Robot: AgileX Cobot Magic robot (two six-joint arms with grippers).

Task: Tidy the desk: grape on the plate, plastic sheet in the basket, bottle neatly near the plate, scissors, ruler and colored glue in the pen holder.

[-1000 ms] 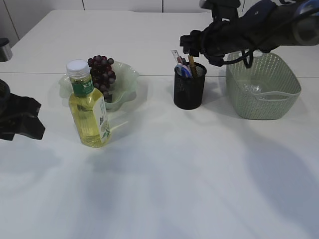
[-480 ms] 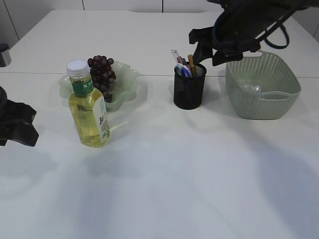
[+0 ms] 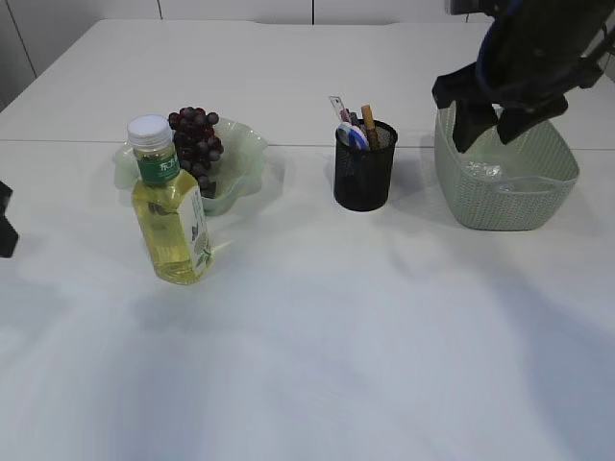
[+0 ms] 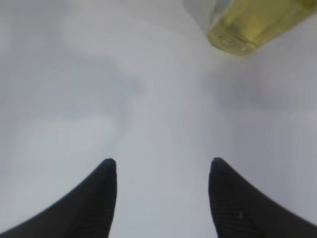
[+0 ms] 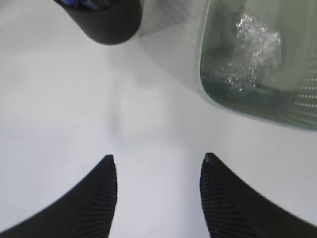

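Note:
Dark grapes point(image 3: 197, 139) lie on the pale green plate point(image 3: 245, 154). The yellow bottle point(image 3: 171, 206) stands upright in front of the plate; its base shows in the left wrist view point(image 4: 252, 25). The black mesh pen holder point(image 3: 364, 173) holds scissors, ruler and glue point(image 3: 354, 125); it also shows in the right wrist view point(image 5: 106, 22). Crumpled plastic sheet point(image 5: 255, 47) lies in the green basket point(image 3: 509, 197). My right gripper point(image 3: 488, 120) is open and empty above the basket's left rim, jaws point(image 5: 157, 161) over bare table. My left gripper point(image 4: 161, 166) is open and empty, at the far left edge point(image 3: 5, 226).
The white table point(image 3: 317, 327) has a seam running across behind the plate. Grey floor shows beyond the far left back edge point(image 3: 8, 96).
My right arm has swung right, from over the pen holder to over the basket. My left arm has drawn back left, almost out of the exterior view.

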